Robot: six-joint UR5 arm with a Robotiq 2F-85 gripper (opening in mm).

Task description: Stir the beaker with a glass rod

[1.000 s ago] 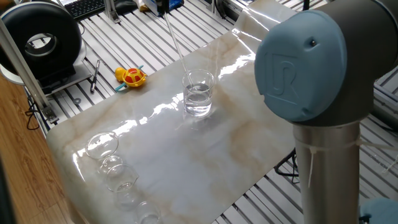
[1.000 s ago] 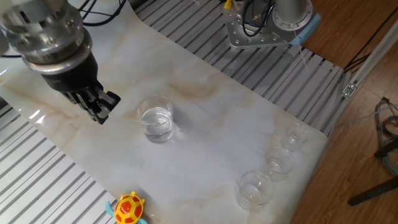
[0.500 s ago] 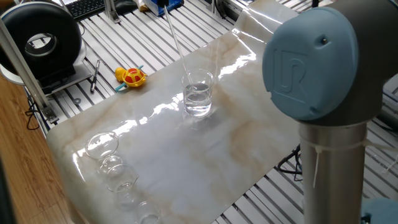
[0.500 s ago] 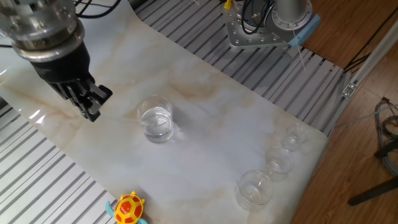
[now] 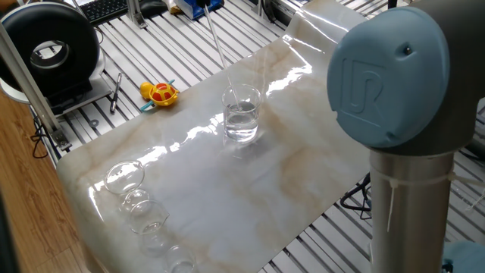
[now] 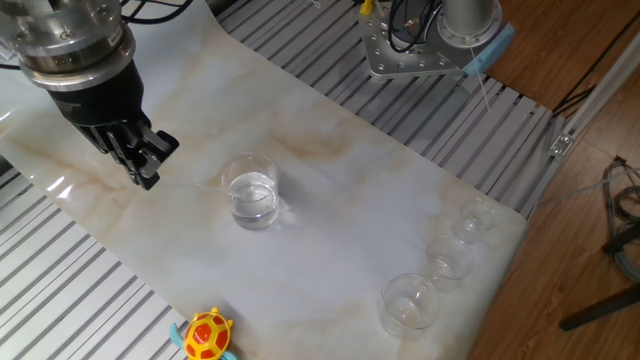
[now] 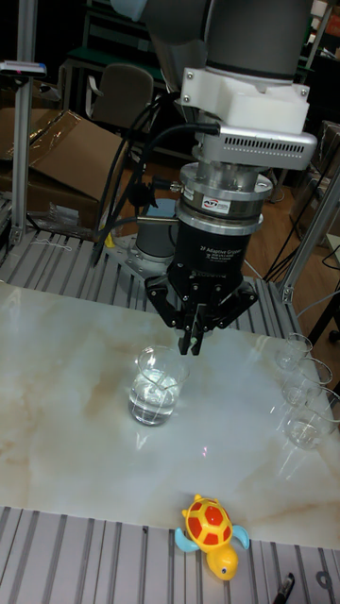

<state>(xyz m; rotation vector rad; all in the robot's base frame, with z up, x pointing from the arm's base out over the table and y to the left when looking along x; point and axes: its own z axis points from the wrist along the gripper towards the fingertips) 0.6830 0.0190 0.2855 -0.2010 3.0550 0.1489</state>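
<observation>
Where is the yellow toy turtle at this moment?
In the tall fixed view the toy turtle lies at the near edge of the marble sheet, in front of the beaker and a little to its right.

Beaker point(image 5: 242, 114) upright on marble sheet point(image 5: 250, 189), part-filled with clear liquid; rod point(image 5: 221, 54) slants from upper left into it; toy turtle point(image 5: 159, 93) left of beaker, off sheet.

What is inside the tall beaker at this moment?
The beaker holds clear liquid in its lower part. The lower end of the thin glass rod reaches inside its rim, held from above by the tool. How deep the tip sits in the liquid cannot be seen.
</observation>
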